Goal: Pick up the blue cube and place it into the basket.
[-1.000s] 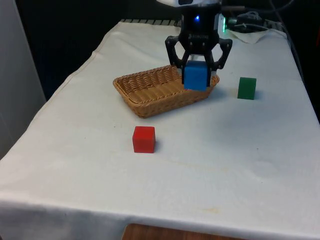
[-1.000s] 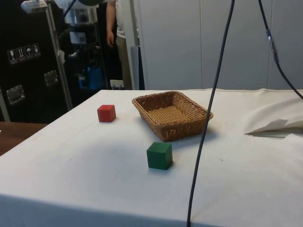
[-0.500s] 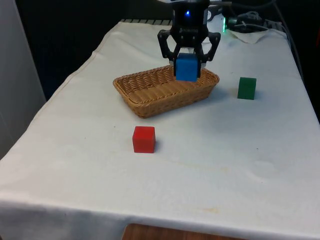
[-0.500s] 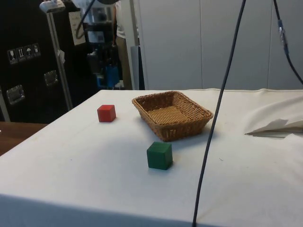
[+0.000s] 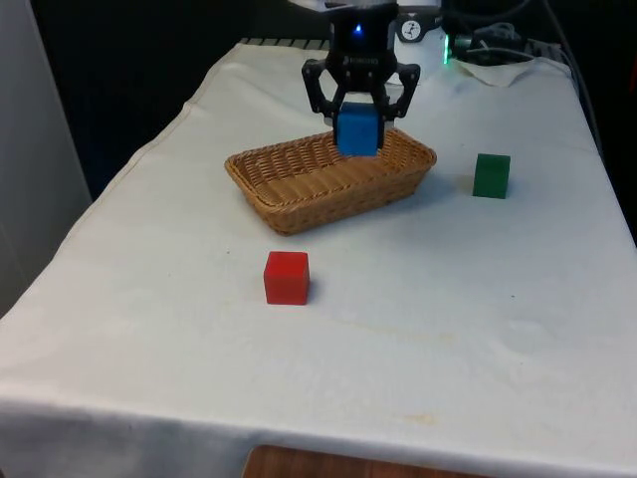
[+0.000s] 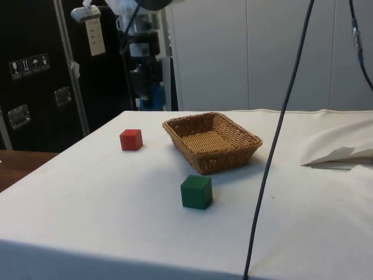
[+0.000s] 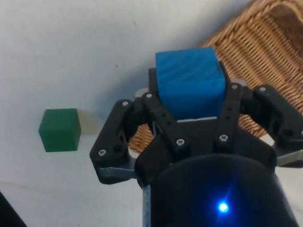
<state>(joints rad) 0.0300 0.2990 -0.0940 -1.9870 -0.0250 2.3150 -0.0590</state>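
Observation:
My black gripper (image 5: 357, 127) is shut on the blue cube (image 5: 357, 129) and holds it in the air by the wicker basket (image 5: 299, 184), near its front edge. In the side view the gripper (image 6: 155, 98) hangs with the blue cube (image 6: 157, 97) to the left of the basket (image 6: 212, 140), higher than its rim. From the wrist, the blue cube (image 7: 189, 82) sits squeezed between the two fingers (image 7: 156, 113), with the basket (image 7: 258, 52) below it.
A red cube (image 5: 287, 276) lies on the white cloth in front of the basket. A green cube (image 5: 492, 174) stands at the front view's right of the basket. Cables (image 6: 280, 125) hang across the side view. Crumpled cloth (image 6: 341, 154) lies at the side view's right.
The gripper has carried the blue cube toward the front view's left and farther back, from in front of the basket's right end to close by the basket's front edge.

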